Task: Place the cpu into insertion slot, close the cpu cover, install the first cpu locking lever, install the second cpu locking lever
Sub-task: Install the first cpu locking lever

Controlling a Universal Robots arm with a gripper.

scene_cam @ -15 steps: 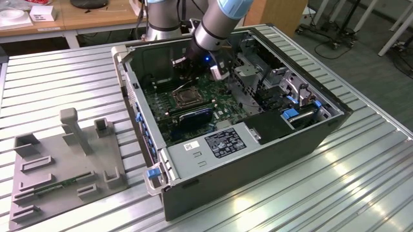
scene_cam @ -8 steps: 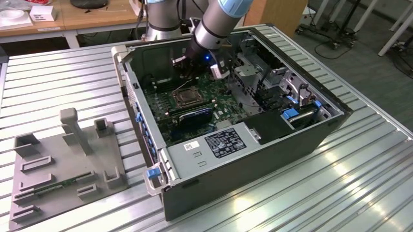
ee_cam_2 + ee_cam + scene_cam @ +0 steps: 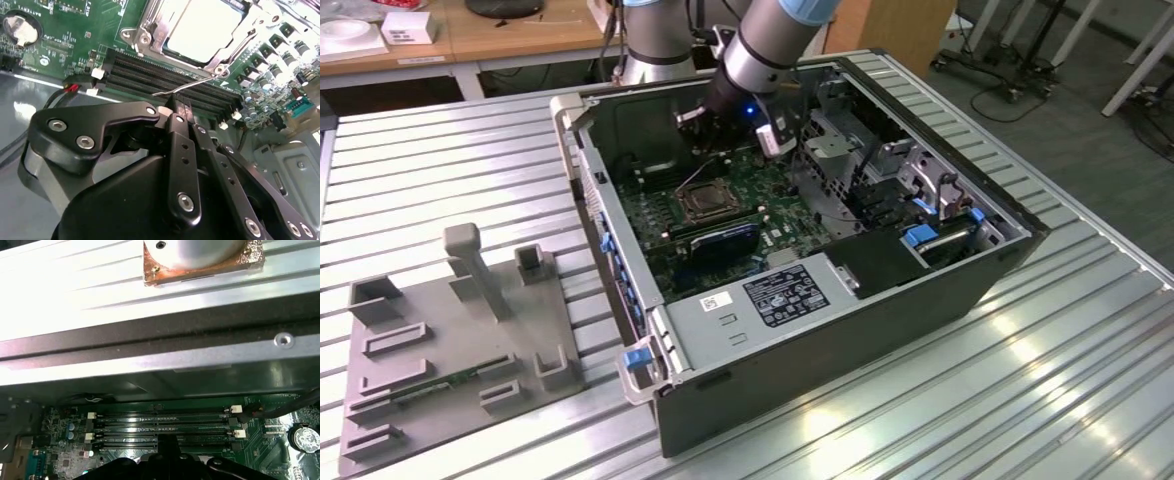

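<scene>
My gripper reaches down into the open computer case, just behind the insertion slot. In the second wrist view the gripper is shut, fingers pressed together with nothing seen between them. The pale cpu lies in the socket with the silvery cpu cover down around it. A thin wire locking lever sticks out from the socket's corner, its free end right by my fingertips; whether they touch it I cannot tell. In the first wrist view the gripper is over the memory slots.
Long black memory slots run between gripper and socket. A coin battery and a row of capacitors flank them. The case wall and power supply hem in the board. A grey fixture block lies on the table.
</scene>
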